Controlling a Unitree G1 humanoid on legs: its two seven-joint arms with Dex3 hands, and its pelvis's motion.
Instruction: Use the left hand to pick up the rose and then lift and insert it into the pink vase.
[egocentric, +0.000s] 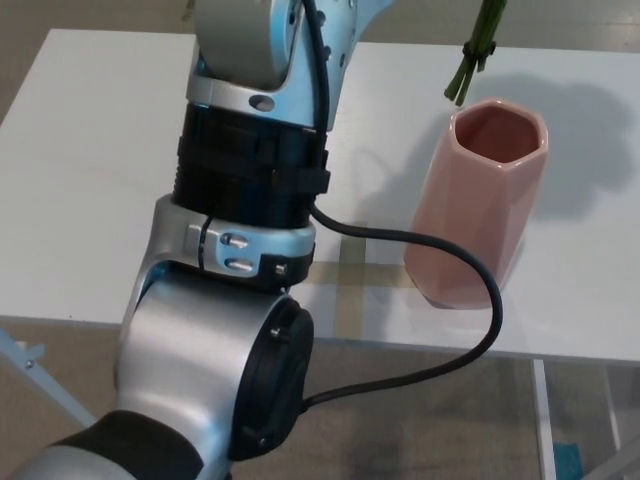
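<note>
1. Pink, faceted and upright, the vase (480, 205) stands on the right part of the white table (90, 170), near its front edge.
2. Green rose stems (475, 55) hang in the air just left of and beyond the vase's open mouth, their cut ends above its far-left rim.
3. Left arm (250, 200) rises through the picture's top edge; its hand lies out of frame, so its grip cannot be told.
4. A black cable (440, 300) loops from the arm past the vase's base.

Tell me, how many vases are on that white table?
1. A single pink vase stands upright near the front edge of the table, on the right side. The robot's big arm blocks part of the tabletop, so something small could be hidden behind it.
</note>
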